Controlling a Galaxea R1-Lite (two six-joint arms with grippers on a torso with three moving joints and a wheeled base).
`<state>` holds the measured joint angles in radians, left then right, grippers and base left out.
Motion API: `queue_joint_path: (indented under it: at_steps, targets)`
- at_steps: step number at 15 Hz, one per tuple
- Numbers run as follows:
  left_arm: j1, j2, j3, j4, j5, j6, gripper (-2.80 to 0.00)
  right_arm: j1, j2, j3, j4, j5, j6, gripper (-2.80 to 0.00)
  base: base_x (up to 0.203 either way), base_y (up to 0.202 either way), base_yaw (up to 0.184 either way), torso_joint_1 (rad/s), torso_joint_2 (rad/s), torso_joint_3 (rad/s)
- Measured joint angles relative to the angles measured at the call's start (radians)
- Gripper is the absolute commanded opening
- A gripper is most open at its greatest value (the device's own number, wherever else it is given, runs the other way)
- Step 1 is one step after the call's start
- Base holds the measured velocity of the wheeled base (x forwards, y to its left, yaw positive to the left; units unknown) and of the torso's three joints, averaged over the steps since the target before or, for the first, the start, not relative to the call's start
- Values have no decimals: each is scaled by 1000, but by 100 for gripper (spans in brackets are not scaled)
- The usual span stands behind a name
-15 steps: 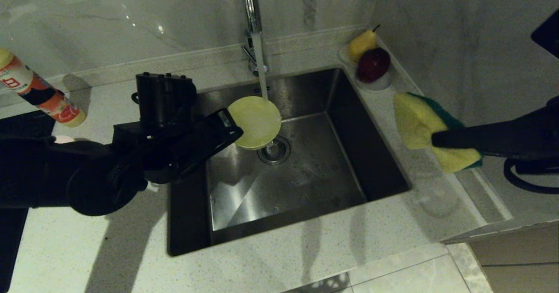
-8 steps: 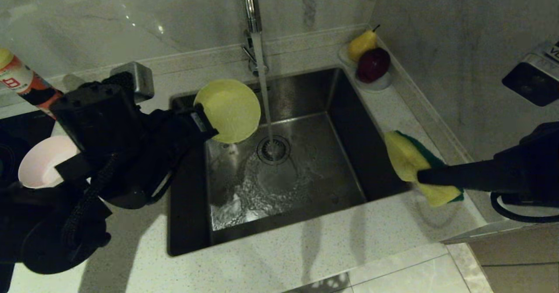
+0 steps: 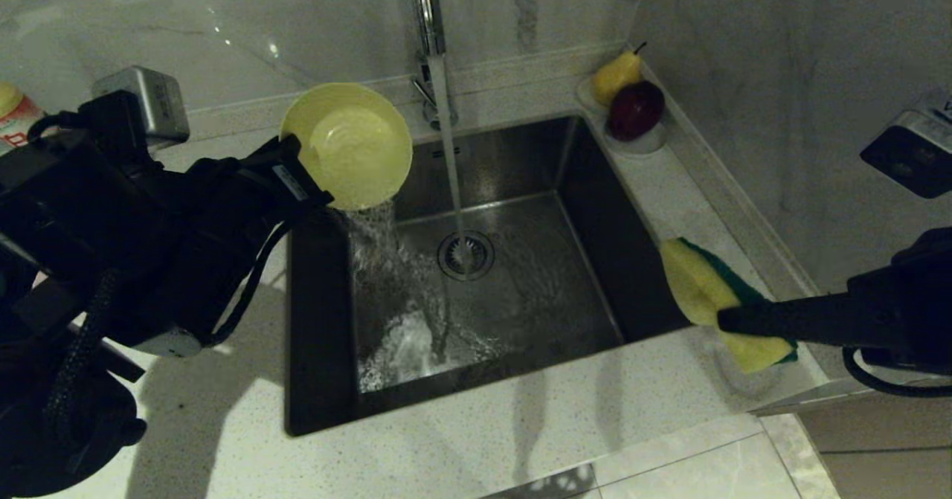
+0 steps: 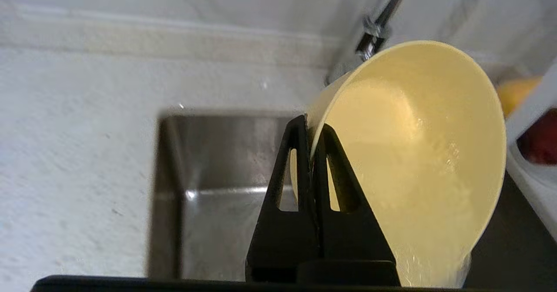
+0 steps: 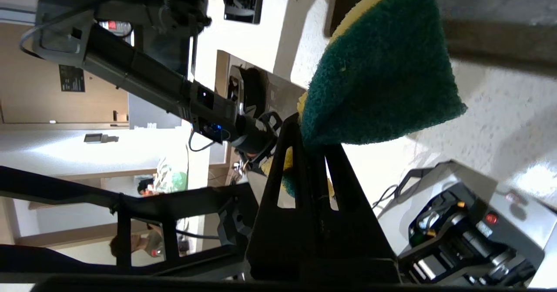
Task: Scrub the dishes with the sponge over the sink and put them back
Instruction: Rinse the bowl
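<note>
The left end effector (image 4: 311, 129) is clamped on the rim of the yellow bowl (image 3: 349, 144), though in the head view its black fingers mostly vanish against the dark arm. The left wrist view shows the pinch properly: one finger inside the rim, one outside. The bowl sits tipped at the upper left corner of the sink (image 3: 639, 276), water spilling from its lower edge into the basin. It's plain pale yellow, smooth and wet inside.

The right end effector (image 5: 311, 142) is squeezed shut on the sponge (image 3: 718, 302) at the right of the head frame, over the table (image 3: 520, 439) edge beside the sink. Head view shows mainly yellow foam with a thin green strip; the right wrist view shows the dark green scouring face.

The tap (image 3: 430, 45) is cut off at the top of the frame, its stream falling to the drain. A bottle (image 3: 13, 116) at the far left is mostly cut off.
</note>
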<state>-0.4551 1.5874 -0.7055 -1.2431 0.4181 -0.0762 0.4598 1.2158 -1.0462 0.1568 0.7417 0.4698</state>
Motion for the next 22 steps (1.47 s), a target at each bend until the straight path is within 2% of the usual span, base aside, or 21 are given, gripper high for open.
queue_joint_path:
  at_steps: [4,7,9,12,18,22]
  targets:
    - [8,-23,-10,-17,-13,45,-280,0,1,55,-88,3,8,-280,0,0,0,0,0,0]
    - [8,-40,-13,-98,-44,102,-280,5,2,67,-110,4,8,-280,0,0,0,0,0,0]
    - [8,-52,-7,-138,-82,137,-280,6,0,70,-109,4,8,-280,0,0,0,0,0,0]
    - [8,-65,1,-162,-119,148,-280,7,0,72,-109,5,8,-280,0,0,0,0,0,0]
    - [10,-114,48,-196,-250,255,-280,8,4,59,-111,6,6,-280,0,0,0,0,0,0]
    - [29,-136,57,-197,-282,284,-280,13,6,55,-111,6,6,-280,0,0,0,0,0,0]
